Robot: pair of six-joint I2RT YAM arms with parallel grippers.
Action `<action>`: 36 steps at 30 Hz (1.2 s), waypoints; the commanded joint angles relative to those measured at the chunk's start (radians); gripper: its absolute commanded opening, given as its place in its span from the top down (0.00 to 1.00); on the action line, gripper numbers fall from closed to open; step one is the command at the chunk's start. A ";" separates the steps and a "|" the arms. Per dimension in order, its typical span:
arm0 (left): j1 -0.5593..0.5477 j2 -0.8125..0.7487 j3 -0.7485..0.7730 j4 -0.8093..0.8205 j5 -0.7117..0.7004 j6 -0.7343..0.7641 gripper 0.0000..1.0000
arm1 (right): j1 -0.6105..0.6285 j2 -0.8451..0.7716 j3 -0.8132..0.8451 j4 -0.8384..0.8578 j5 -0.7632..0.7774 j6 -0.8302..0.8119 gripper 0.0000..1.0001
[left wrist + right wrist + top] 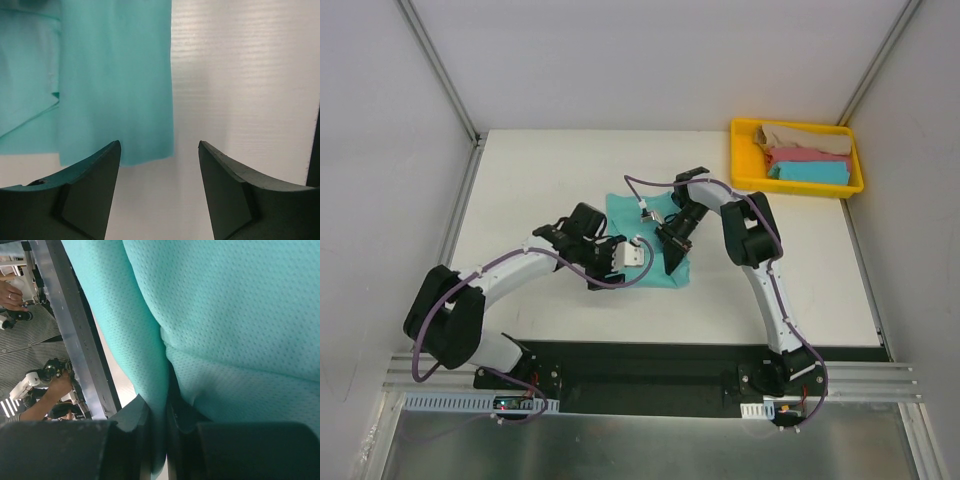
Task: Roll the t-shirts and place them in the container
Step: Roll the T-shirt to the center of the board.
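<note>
The teal t-shirt (632, 215) lies folded on the white table in front of both arms. My right gripper (675, 258) is shut on a fold of it near its right edge; the right wrist view shows the mesh cloth (225, 315) pinched between the two fingers (131, 415). My left gripper (632, 255) is open and empty, low over the shirt's near left part. In the left wrist view the shirt's edge (115, 80) hangs ahead of the open fingers (100, 170), with bare table between them. The tan (806, 136), pink (804, 156) and sky-blue (810, 172) shirts lie in the tray.
A yellow plastic tray (740, 160) stands at the back right of the table. The black front strip and metal rail (640, 375) run along the near edge by the arm bases. White walls close in the sides.
</note>
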 commanded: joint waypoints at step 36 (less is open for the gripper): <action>-0.113 0.242 -0.105 0.109 -0.326 0.242 0.51 | 0.000 0.064 0.049 -0.210 0.096 0.036 0.79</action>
